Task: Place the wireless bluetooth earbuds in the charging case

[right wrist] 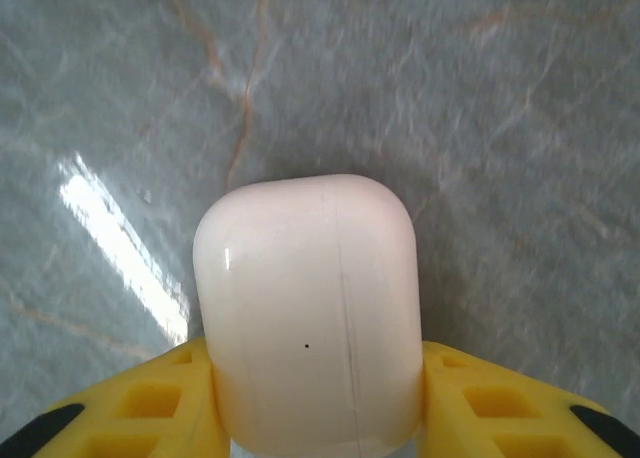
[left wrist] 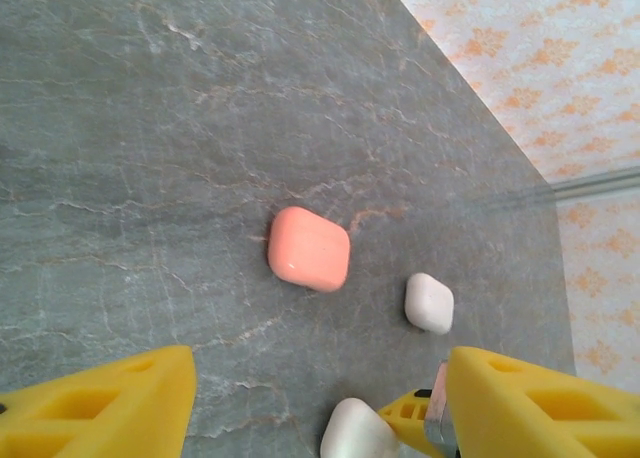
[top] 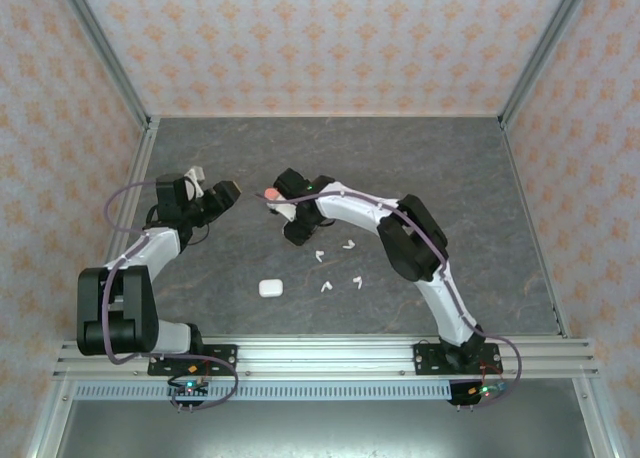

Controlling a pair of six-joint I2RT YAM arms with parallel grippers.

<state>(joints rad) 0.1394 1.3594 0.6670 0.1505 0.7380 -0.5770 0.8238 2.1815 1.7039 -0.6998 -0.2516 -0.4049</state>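
Left fingers [top: 226, 190] sit at 9 o'clock on the counter [top: 440, 158], pointing toward 3. In the left wrist view they stand wide apart with bare counter between them, gripping nothing. Ahead of them a pink case [left wrist: 308, 248] lies flat. A small white case [left wrist: 429, 303] is at its 4 o'clock, apart from it. An edge white case [left wrist: 356, 433] is cut off at 6 o'clock of that view, just beside the finger on the picture's right; cannot tell if they touch.

Top view, mid counter: a lone white case [top: 270, 288], closed, at 6 o'clock of centre. Four white earbuds [top: 349, 244] lie loose on the counter at its 1–3 o'clock. They are scattered, none touching another, none in a case.

Right fingers [top: 274, 198] are at 12 o'clock of the lone white case, near the left fingers, with something pale at their tip. In the right wrist view a pale case [right wrist: 305, 313], closed, sits between the two fingers. Both press on its sides: gripped.
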